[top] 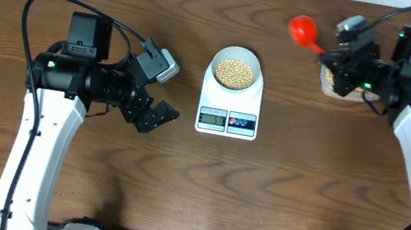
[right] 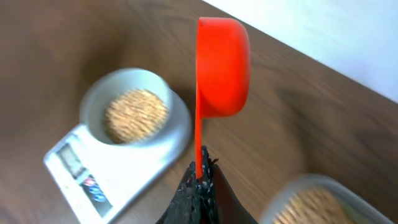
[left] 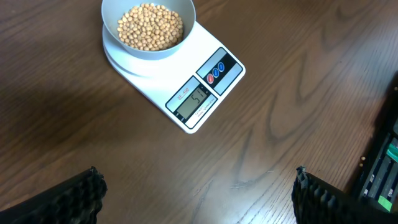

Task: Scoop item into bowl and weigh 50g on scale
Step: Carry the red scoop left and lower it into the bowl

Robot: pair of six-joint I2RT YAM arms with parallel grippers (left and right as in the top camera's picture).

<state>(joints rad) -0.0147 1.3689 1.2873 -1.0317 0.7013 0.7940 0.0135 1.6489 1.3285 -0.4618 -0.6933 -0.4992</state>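
Observation:
The white bowl [top: 235, 71] sits on the white scale [top: 230, 102] and holds many tan beans [top: 234, 72]. It also shows in the left wrist view [left: 148, 28] and the right wrist view [right: 135, 114]. My right gripper [top: 330, 55] is shut on the handle of a red scoop [top: 302, 28], held above the table right of the scale; the scoop [right: 222, 65] is turned on its side. My left gripper [top: 156, 117] is open and empty, left of the scale. The scale display [left: 194, 101] is lit.
A clear tub of beans [top: 333, 80] stands at the back right under my right arm; it also shows in the right wrist view [right: 314, 208]. A black rack [left: 384, 168] lies along the table's front edge.

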